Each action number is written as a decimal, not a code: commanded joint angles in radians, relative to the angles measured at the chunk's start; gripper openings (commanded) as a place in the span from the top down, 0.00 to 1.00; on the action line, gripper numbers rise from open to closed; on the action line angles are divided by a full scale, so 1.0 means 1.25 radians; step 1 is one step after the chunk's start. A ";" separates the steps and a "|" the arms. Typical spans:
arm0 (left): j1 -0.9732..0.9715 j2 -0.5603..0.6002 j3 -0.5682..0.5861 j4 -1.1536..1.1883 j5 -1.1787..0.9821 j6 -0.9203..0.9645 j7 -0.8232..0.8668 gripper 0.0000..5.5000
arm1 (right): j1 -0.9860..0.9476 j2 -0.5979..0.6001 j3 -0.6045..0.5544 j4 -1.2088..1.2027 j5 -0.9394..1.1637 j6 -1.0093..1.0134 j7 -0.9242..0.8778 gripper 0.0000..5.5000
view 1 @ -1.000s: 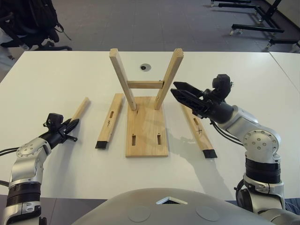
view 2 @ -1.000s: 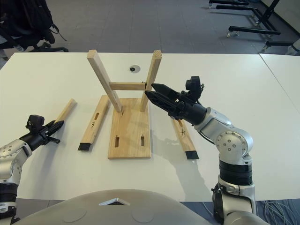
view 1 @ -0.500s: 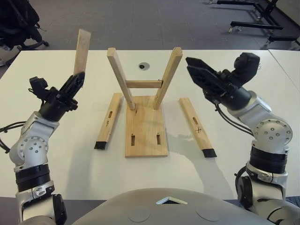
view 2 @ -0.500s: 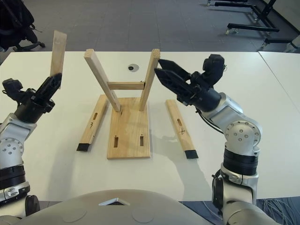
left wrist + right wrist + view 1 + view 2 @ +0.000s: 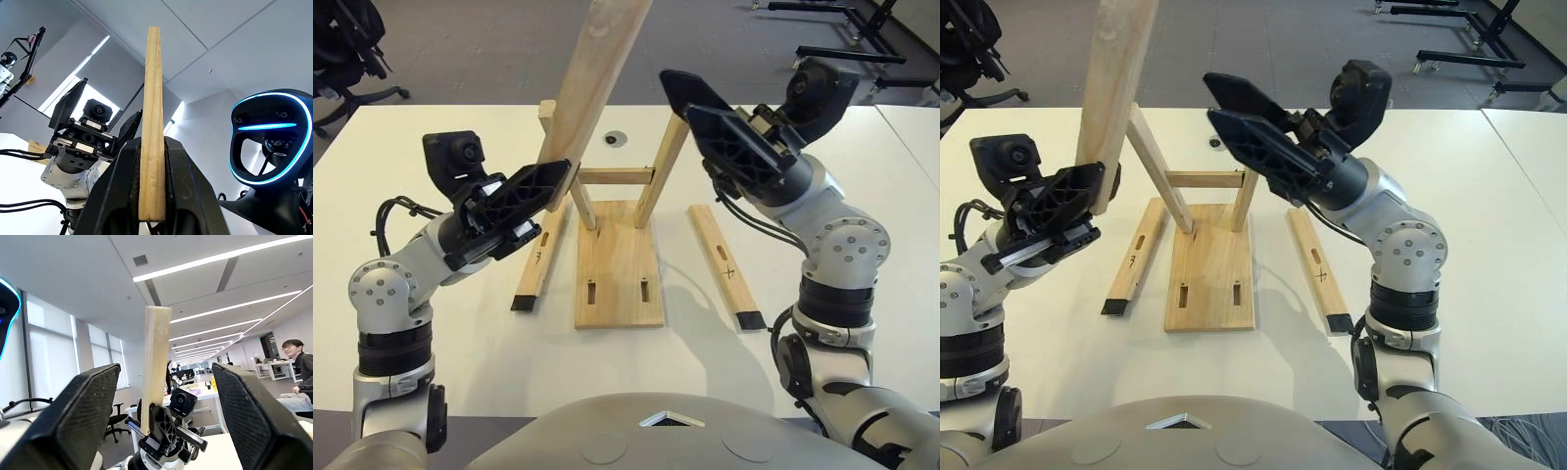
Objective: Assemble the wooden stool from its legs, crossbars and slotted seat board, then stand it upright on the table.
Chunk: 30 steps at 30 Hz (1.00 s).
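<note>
Gripping a plain wooden bar (image 5: 597, 69) near its lower end, the left gripper (image 5: 548, 181) pinches it between its two black fingers (image 5: 122, 171), one on each broad face. The bar rises steeply out of those fingers and leans a little toward the right gripper (image 5: 677, 95). The right gripper hangs in the air level with the left one, its two flat fingers (image 5: 85, 411) spread wide with nothing between them, their tips pointing at the bar but apart from it. Below both sets of fingers lies a white table (image 5: 489, 362). A seat board (image 5: 619, 274) lies flat on it, under the gap between the grippers, with two open slots at its near end. One loose leg (image 5: 536, 259) with a black tip lies flat just beside the board, under the left fingers. A second loose leg (image 5: 726, 264) lies on the board's other side, under the right fingers. Past the fingers, at the board's far end, two upright legs (image 5: 658, 171) stand in the board, splayed apart and joined by a short crossbar (image 5: 617, 177). The one nearer the left fingers is partly hidden behind them. Farther still, a round cable hole (image 5: 618, 140) sits in the tabletop.
</note>
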 commanded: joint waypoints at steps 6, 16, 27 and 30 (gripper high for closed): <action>-0.047 -0.029 -0.076 0.060 -0.103 0.075 0.003 0.93 | -0.044 0.049 0.016 0.014 -0.013 -0.045 0.105 0.37; -0.071 -0.057 -0.120 0.088 -0.103 0.131 0.012 0.93 | -0.102 0.084 0.033 0.070 -0.054 -0.065 0.138 0.37; -0.041 -0.063 -0.139 0.089 -0.103 0.132 0.029 0.93 | -0.135 0.108 0.039 0.073 -0.009 -0.033 0.181 0.60; -0.041 -0.064 -0.134 0.090 -0.103 0.131 0.028 0.93 | -0.133 0.109 0.039 0.067 -0.001 -0.030 0.180 0.70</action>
